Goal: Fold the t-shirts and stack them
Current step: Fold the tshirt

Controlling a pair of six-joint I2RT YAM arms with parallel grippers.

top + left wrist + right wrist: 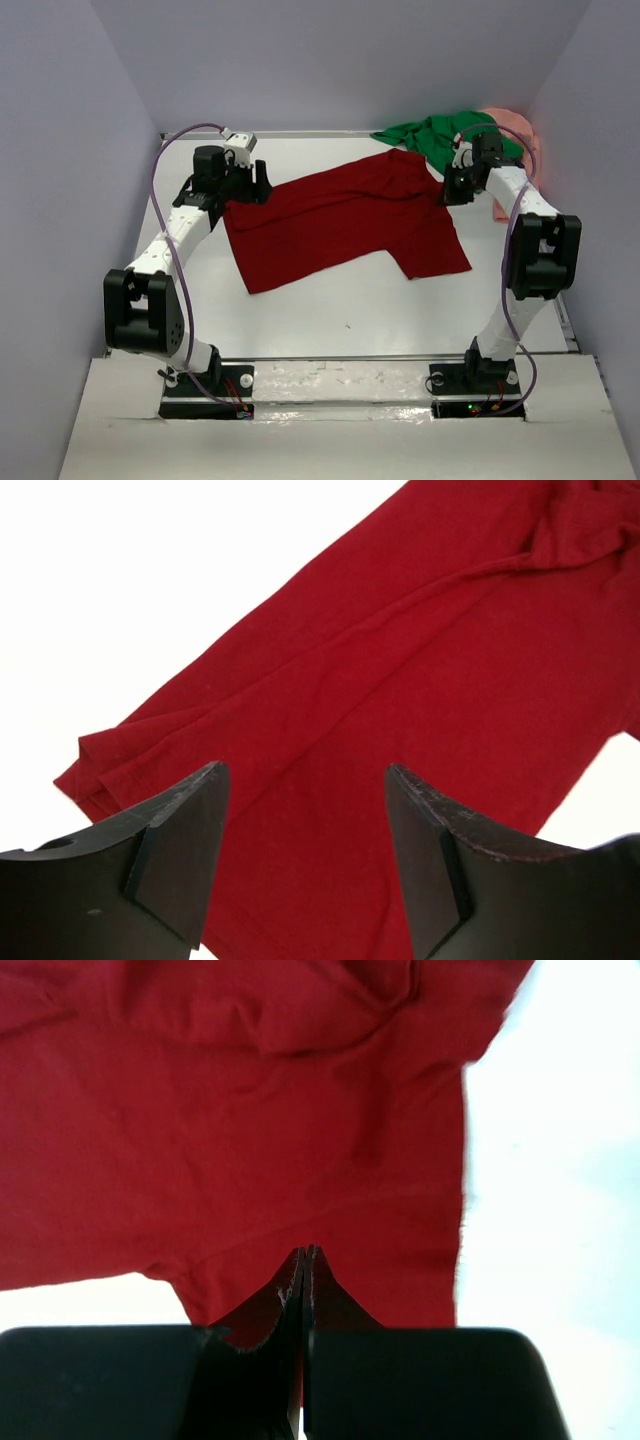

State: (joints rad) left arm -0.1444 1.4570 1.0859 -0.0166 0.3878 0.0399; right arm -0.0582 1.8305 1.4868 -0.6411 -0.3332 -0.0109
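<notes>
The red shirt (pixel 340 225) lies spread on the table (pixel 330 310) (green shirt (pixel 440 135) and pink shirt (pixel 515 125) heaped at 1 o'clock), with the right gripper (pixel 303 1260) shut above its 3 o'clock edge and the left gripper (pixel 305 780) released, jaws wide, over its 9 o'clock edge.

The right end effector (pixel 303 1255) is seen shut above the right side of the dark red shirt (pixel 230 1130), which is spread, creased toward the top, over the white bench (pixel 560 1160).

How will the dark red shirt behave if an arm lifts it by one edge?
Probably floppy: the dark red shirt lies flat with soft wrinkles, so it should hang limp. It looks thin and light. The right gripper seems shut above it; such cloth might slip.
</notes>
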